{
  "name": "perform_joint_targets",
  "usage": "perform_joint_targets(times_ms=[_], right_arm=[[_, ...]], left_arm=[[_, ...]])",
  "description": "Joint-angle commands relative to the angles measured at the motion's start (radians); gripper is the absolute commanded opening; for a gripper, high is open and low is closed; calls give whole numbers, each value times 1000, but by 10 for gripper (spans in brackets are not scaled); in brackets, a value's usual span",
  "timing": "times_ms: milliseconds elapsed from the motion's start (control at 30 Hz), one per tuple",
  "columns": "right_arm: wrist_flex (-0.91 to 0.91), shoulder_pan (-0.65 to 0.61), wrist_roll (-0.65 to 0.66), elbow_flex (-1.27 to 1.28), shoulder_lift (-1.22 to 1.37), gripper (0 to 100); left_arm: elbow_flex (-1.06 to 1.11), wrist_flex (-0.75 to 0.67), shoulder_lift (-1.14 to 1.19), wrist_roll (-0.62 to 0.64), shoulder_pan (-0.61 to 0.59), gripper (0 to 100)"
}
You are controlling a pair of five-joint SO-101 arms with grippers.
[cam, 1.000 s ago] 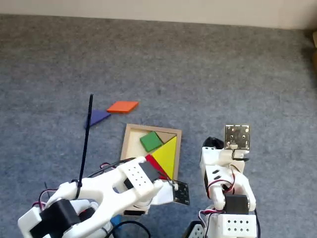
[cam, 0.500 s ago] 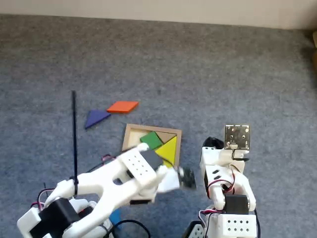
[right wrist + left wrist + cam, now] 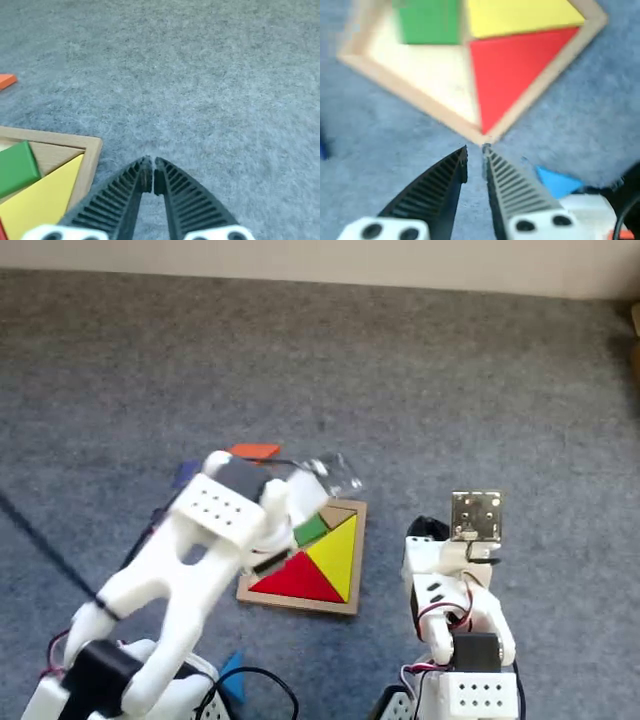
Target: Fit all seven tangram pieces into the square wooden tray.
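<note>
The square wooden tray (image 3: 352,508) holds a green square (image 3: 311,530), a yellow triangle (image 3: 336,549) and a red triangle (image 3: 296,579). My left arm (image 3: 218,512) hangs over the tray's left side. In the left wrist view the left gripper (image 3: 474,149) is slightly open and empty above the tray's corner (image 3: 482,136), with bare tray floor (image 3: 430,70) beside the red triangle (image 3: 515,70). An orange parallelogram (image 3: 253,451) and a partly hidden purple triangle (image 3: 184,473) lie beyond the tray. A blue triangle (image 3: 230,672) lies near the left base. My right gripper (image 3: 148,172) is shut and empty over carpet right of the tray (image 3: 92,145).
Grey carpet covers the whole table, with open room at the back and to the right. The right arm (image 3: 452,585) stands folded to the right of the tray. A black cable (image 3: 45,545) trails from the left arm at the left.
The left arm has swung from the tray's near edge up and away over its left side, uncovering the red triangle. The right arm has not moved.
</note>
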Motion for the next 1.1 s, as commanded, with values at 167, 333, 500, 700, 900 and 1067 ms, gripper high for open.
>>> perform_joint_targets(times_ms=[167, 333, 500, 700, 900, 1067], right_arm=[[-18, -96, -12, -15, -13, 24], [71, -93, -11, 28, -13, 19], [151, -97, -6, 50, -13, 19], [153, -99, -5, 173, -13, 19], [257, -99, -11, 213, -13, 19], [268, -99, -11, 213, -13, 19]], left_arm=[[-48, 3, -394, 117, -165, 17], [-56, 0, -493, 192, -340, 17], [-48, -28, -539, 219, -522, 17], [-48, -60, -615, 221, -700, 17], [-4, -80, -684, 275, -843, 17], [110, -190, -710, 293, -958, 17]])
